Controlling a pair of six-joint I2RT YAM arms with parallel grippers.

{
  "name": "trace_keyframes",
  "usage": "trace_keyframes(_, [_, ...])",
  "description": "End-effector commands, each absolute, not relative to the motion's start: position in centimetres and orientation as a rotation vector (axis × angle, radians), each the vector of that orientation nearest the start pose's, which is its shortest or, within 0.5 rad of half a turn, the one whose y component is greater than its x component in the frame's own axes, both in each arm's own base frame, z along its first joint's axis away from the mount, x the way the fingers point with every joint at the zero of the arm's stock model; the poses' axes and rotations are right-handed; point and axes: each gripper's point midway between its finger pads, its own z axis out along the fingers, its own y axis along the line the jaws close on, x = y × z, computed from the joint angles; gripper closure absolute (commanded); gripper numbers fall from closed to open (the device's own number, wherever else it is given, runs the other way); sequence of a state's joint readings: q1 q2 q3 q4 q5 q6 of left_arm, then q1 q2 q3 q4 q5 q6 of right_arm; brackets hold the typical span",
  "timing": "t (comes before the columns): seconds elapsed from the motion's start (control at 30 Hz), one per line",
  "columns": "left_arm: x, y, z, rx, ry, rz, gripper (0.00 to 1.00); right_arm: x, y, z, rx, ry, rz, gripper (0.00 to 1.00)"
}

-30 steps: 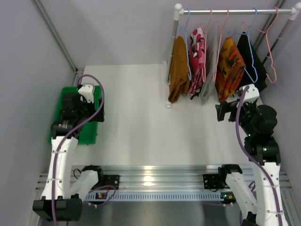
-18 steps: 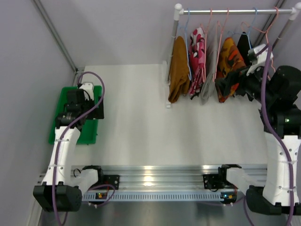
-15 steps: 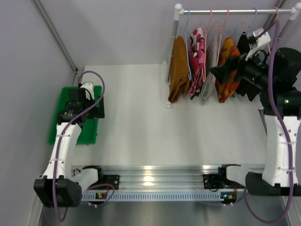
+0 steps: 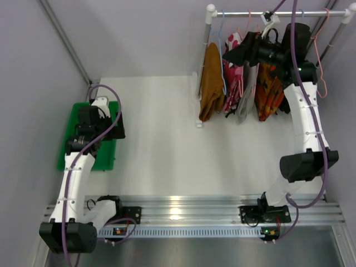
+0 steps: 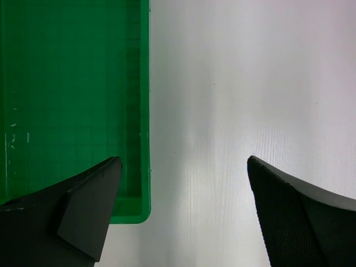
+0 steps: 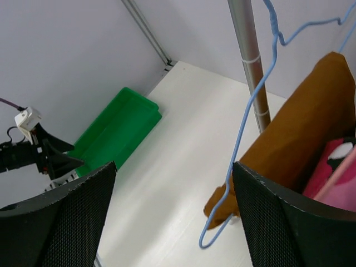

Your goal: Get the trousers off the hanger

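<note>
Green tray [image 4: 64, 156] far left of the rail [image 4: 278, 13], left gripper [image 5: 184, 159] gaping over its edge. Trousers hang from the rail: brown pair [image 4: 212, 83], floral pair [image 4: 233, 83], grey pair [image 4: 246, 100]. Right gripper [image 6: 173, 167], jaws apart and empty, could hook the blue hanger [image 6: 242, 139] instead of cloth, I reckon.

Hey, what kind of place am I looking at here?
Probably a robotics lab test cell, not a home: a left arm and right arm bolted to an aluminium rail, a small clothes rack on a white table, and plain panel walls.
</note>
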State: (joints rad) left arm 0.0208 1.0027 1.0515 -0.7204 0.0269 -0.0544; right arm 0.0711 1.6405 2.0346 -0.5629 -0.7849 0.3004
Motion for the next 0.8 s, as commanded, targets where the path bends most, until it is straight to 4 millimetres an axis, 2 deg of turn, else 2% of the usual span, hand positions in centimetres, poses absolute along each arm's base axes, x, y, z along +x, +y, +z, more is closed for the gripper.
trace_keyframes(0.0, [29.4,-0.2,22.9,-0.093,2.186,-0.065,0.01,42.9,18.6,48.8,-0.434,1.613,0.963,0.17])
trace_keyframes(0.07, [29.2,0.0,23.0,-0.101,2.181,-0.050,0.01,44.3,19.1,48.4,-0.412,1.620,0.946,0.18])
trace_keyframes(0.1, [29.1,0.1,23.1,-0.102,2.178,-0.048,0.01,45.4,19.6,47.0,-0.403,1.647,0.943,0.18])
trace_keyframes(0.33, [28.6,0.9,22.9,-0.121,2.173,0.003,0.01,49.8,21.3,43.9,-0.325,1.689,0.793,0.22])
trace_keyframes(0.5, [28.5,0.9,22.1,-0.122,2.184,0.007,0.01,50.9,22.8,42.0,-0.332,1.711,0.786,0.27])
trace_keyframes(0.6, [28.5,1.0,22.0,-0.128,2.180,0.012,0.01,51.0,23.9,41.1,-0.337,1.724,0.868,0.33])
trace_keyframes(0.77, [28.5,0.8,22.0,-0.129,2.182,-0.003,0.01,50.5,25.9,40.0,-0.360,1.733,1.047,0.49])
